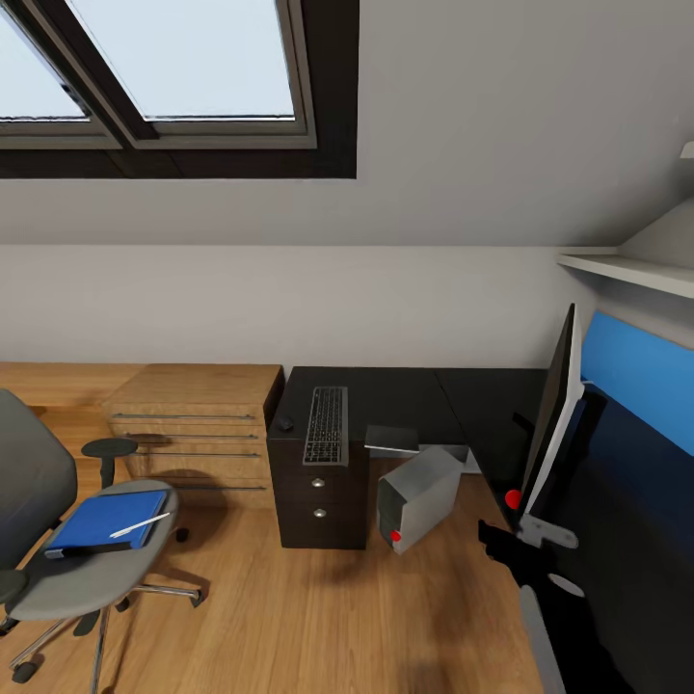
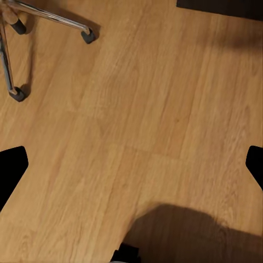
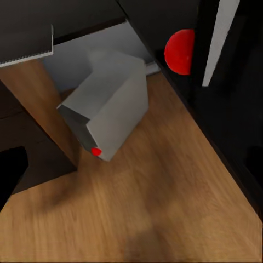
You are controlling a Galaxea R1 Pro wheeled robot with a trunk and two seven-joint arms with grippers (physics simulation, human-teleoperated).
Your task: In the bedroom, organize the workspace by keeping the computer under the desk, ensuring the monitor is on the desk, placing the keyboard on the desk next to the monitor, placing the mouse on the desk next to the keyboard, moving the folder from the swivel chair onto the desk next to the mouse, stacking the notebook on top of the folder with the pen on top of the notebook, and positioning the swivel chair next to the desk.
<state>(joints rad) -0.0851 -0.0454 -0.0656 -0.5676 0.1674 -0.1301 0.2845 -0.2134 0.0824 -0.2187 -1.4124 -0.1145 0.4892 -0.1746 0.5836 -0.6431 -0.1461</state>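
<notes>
**Helper:** What is in front of you, big things first?

**Me:** I see the dark L-shaped desk (image 1: pixel 405 390) along the wall. The flat black monitor with a white back (image 1: pixel 557 424) stands on its side part, edge-on to me. The grey swivel chair (image 1: pixel 58 540) sits well apart from the desk, so I think it is not put away yet. The grey box computer (image 1: pixel 419 496) stands upright on the wood floor (image 1: pixel 318 617), half under the desk.

**Helper:** And the small things?

**Me:** The black keyboard (image 1: pixel 327 424) lies on the desk, the small black mouse (image 1: pixel 285 423) just beside it. The blue folder (image 1: pixel 108 521) rests on the chair seat, with the white pen (image 1: pixel 140 525) on top. I cannot pick out the notebook.

**Helper:** Your arms?

**Me:** My right gripper (image 1: pixel 516 549) hangs low near the monitor's foot. I cannot tell if its fingers are spread. My left fingers (image 2: pixel 12 170) are spread wide, holding nothing, pointing down at the floor near the chair's wheels (image 2: pixel 87 36).
</notes>
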